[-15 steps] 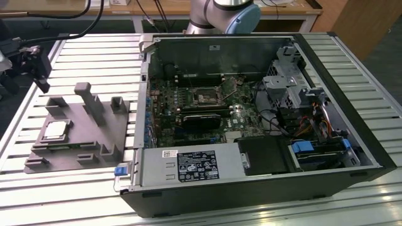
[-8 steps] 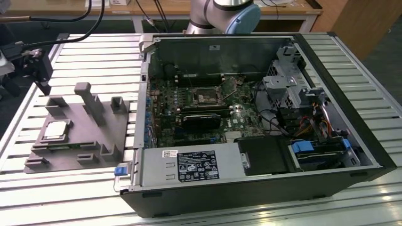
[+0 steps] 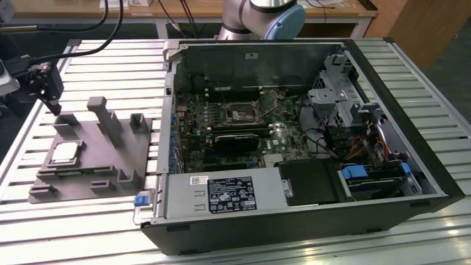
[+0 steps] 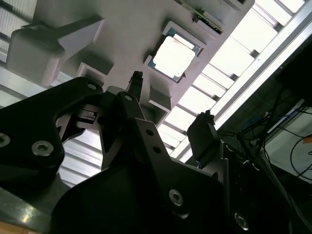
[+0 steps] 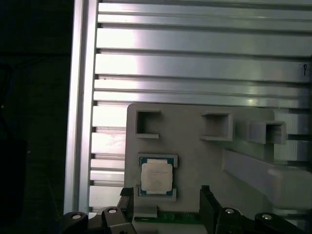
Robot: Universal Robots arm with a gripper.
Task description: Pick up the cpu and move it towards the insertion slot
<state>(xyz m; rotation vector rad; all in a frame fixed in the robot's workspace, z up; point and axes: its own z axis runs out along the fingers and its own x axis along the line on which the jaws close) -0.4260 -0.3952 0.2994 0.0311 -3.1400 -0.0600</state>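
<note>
The pick-up step was in hand and not yet done. In the exterior view the cpu (image 3: 65, 153) lay flat in its shallow seat on the grey fixture (image 3: 96, 168), at about 8 o'clock in the scene, on the slatted worktop (image 3: 74, 232). The end effector (image 3: 50, 102) hung above the fixture's far edge, at roughly 12 o'clock from the cpu and apart from it.

Its fingers (image 4: 204, 134) stood spread and held nothing. In both wrist views the cpu (image 5: 156, 178) sat ahead of the gap between them, untouched.

The insertion slot (image 3: 241, 113), a silver-framed square on the board inside the open computer case (image 3: 412, 165), lay well apart from the cpu, at about 2 o'clock from it.

By my judgement, a grasp would call for centring the spread fingers over the cpu, squaring them to two opposite edges, and coming down without striking the seat's low walls. The thin edge leaves little to pinch, so alignment matters most.
</note>
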